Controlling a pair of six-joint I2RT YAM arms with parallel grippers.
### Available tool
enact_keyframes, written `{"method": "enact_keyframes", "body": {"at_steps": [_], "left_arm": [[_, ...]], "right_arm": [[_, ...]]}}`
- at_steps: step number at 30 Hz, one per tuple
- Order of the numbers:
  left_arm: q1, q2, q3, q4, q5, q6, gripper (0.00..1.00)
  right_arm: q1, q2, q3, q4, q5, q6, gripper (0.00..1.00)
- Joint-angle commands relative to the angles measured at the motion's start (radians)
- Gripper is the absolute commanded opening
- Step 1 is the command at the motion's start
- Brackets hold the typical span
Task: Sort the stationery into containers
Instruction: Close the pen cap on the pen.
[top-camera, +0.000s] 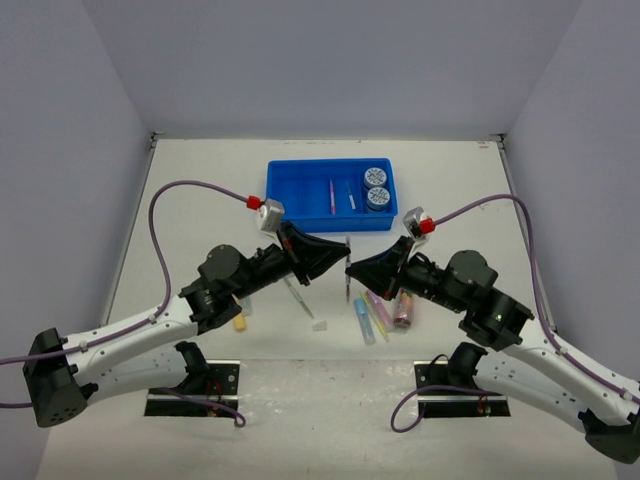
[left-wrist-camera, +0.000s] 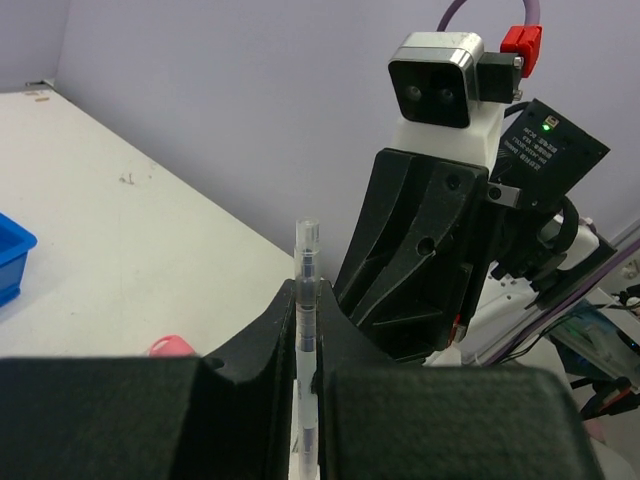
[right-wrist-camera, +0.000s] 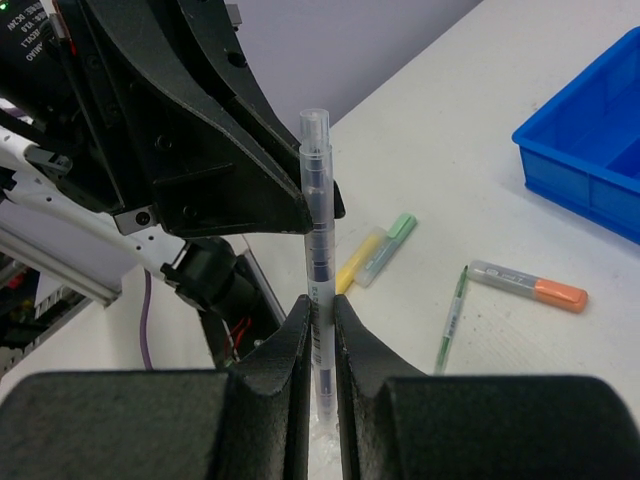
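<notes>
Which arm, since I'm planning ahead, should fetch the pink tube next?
Right, probably: the pink tube lies near the right gripper; the left gripper, also clamping the pen, would reach across.

left gripper (top-camera: 341, 262) meets right gripper (top-camera: 351, 270) (both clamped narrow).

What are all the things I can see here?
Table: one, white.
Tray: one, bright blue, far centre.
Discs: two, blue-grey, tray's right end.
Thin pens: two, one pink, inside tray.
Clear pen: one, upright, gripped at centre.
Green pen: one, lying loose, centre-left.
Left markers: two, yellow and green, side by side.
Grey-orange marker: one, nearer tray.
Right markers: three, blue, yellow, pinkish, front right.
Tube: one, pink, beside those.
Small white piece: one, front centre.
Left pincer: black, shut on clear pen.
Right pincer: black, shut on clear pen.
</notes>
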Motion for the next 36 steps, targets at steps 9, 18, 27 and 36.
{"method": "enact_keyframes", "body": {"at_steps": [9,18,27,36], "left_arm": [[-0.01,-0.078,0.086,-0.238,-0.048,0.061,0.47],[-0.01,-0.064,0.164,-0.246,0.023,0.122,0.53],[-0.01,-0.025,0.162,-0.215,0.019,0.121,0.36],[-0.01,-0.022,0.159,-0.217,0.005,0.116,0.0]], "right_arm": [[-0.007,0.003,-0.001,0.183,0.01,-0.048,0.0],[-0.006,0.037,0.017,0.173,-0.059,-0.058,0.0],[-0.006,0.033,0.022,0.164,-0.103,-0.075,0.0],[-0.006,0.037,0.025,0.17,-0.138,-0.088,0.0]]}}
